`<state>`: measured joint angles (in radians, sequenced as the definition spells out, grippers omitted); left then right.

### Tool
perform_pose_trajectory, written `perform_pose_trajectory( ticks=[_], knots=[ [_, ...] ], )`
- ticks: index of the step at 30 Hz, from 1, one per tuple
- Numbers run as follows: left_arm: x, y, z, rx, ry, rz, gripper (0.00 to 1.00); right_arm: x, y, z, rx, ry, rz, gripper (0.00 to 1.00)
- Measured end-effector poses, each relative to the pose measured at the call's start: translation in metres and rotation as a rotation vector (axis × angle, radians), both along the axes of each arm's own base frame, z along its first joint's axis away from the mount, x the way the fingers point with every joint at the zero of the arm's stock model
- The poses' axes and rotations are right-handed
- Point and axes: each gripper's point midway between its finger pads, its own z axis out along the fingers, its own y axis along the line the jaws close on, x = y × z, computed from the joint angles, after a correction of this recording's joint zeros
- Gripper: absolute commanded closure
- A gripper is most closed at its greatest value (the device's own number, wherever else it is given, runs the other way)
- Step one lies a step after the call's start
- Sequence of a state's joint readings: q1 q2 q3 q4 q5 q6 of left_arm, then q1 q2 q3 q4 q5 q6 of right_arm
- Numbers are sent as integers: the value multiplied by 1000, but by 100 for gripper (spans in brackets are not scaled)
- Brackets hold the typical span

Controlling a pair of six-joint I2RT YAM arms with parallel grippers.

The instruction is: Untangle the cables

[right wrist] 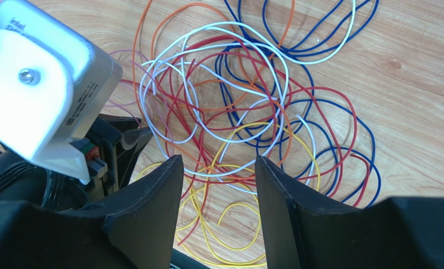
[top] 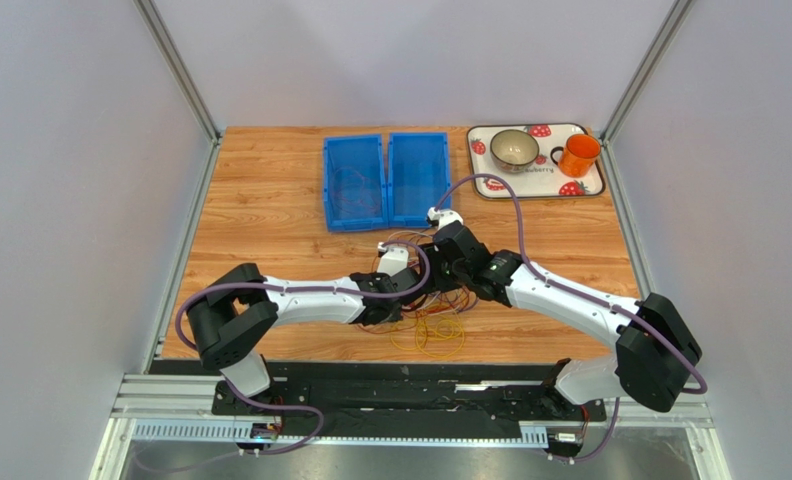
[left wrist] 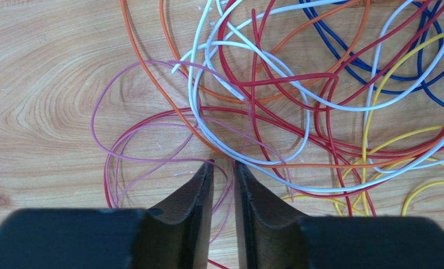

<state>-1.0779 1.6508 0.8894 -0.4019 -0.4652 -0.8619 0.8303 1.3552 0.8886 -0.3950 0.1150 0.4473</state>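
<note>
Your left claw (left wrist: 224, 163) sits at the bottom centre of its wrist view, jaws drawn almost together with only a thin slit of wood showing between them. A pink strand (left wrist: 151, 161) curls around the tips, and you cannot tell whether it is pinched. Your right claw (right wrist: 218, 159) stands spread wide at the bottom of its own view, gripping nothing, above red, white and yellow loops. The cables (top: 435, 322) lie in one loose tangle on the table (top: 270, 210), just below the centre of the overhead frame, between the two wrists. Two blue bins (top: 385, 180) sit above them, and a tray (top: 530, 188) with a bowl (top: 514, 149) and an orange mug (top: 578, 154) fills the upper right.
</note>
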Motion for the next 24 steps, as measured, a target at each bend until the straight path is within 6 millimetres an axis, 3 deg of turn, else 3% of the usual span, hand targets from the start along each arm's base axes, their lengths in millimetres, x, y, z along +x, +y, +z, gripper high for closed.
perform_pose_trajectory(
  ticks=[3,5,11,16,18,20,24],
  knots=[
    [-1,-1,0,6,-17,15,87,-1,-2,-3,-6,4,-1,46],
    [-1,0,0,10,-25,27,100,-1,-2,-3,-7,2,-3,46],
    [-3,4,1,4,-34,55,100,0,-2,-3,-7,0,-1,46],
    [-21,33,16,73,18,32,100,0,-2,-3,-8,-1,0,46],
    [-20,42,40,39,5,26,100,0,-2,-3,-11,-3,1,46],
    [-14,47,77,-58,-32,25,100,0,-3,-2,-16,-4,0,46],
    [12,66,175,-299,-195,44,100,3,-2,5,-17,-14,0,46]
  ],
)
